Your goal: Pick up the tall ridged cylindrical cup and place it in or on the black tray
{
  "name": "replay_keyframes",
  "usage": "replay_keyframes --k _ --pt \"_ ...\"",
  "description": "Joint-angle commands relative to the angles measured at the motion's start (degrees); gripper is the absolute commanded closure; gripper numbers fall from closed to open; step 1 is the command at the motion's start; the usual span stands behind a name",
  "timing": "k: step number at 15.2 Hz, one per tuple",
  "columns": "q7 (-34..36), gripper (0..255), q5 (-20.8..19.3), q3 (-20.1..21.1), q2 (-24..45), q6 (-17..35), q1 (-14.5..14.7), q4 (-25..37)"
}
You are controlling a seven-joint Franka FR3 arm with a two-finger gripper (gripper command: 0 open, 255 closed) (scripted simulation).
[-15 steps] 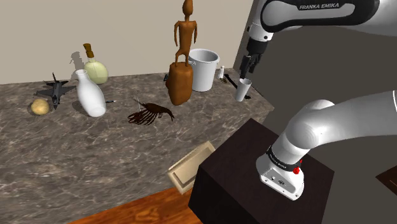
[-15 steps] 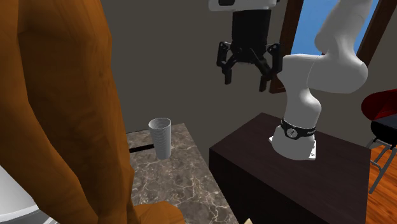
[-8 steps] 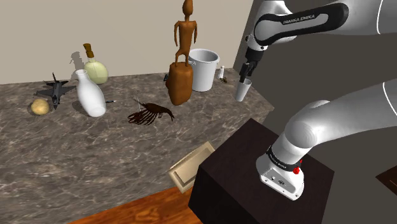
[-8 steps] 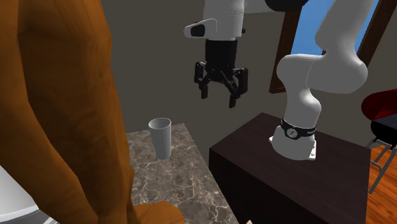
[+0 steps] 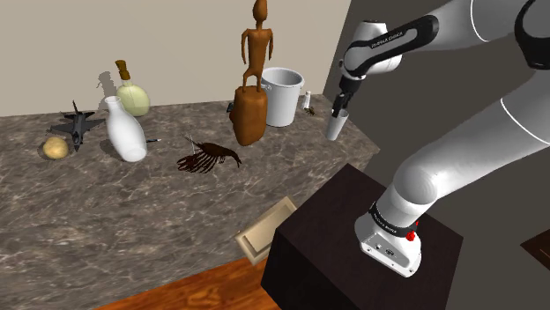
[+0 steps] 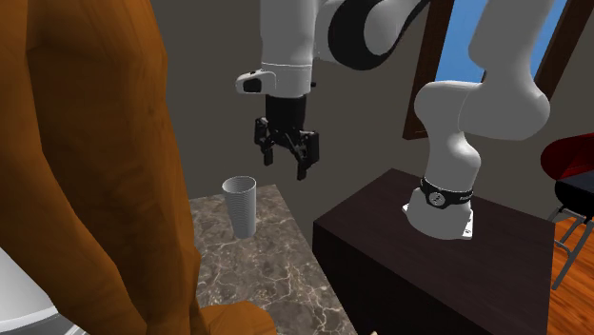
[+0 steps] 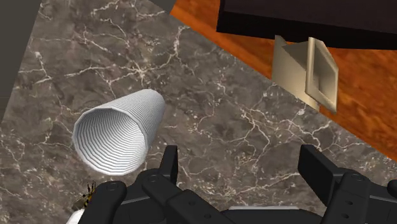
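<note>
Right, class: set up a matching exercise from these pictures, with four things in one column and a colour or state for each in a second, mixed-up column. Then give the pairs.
Column one
1. cup
2. tool
3. figure
4. jet

Column two
A. dark grey, winged
B. open, in the air
C. pale, ridged, upright
D. brown, human-shaped

Pairs: 1-C, 2-B, 3-D, 4-A
</note>
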Motion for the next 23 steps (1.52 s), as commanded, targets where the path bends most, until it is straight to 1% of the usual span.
replay_keyframes --k 1,4,7,12,15,23 --pt "-3.1 0 0.7 -2.0 4.5 3.8 -0.1 1.5" --pt "-7.8 0 3.2 -4.4 11.3 8.4 0.0 4.4" --pt "-13.5 0 7.5 -6.0 18.3 12.3 -0.4 7.9" --pt "-15.2 0 9.8 -5.7 21.5 15.6 -0.7 7.7" --pt "-16.8 0 12.0 -5.4 24.3 18.3 -1.0 7.5" --pt "-16.8 0 12.0 -5.5 24.3 18.3 -0.9 7.5"
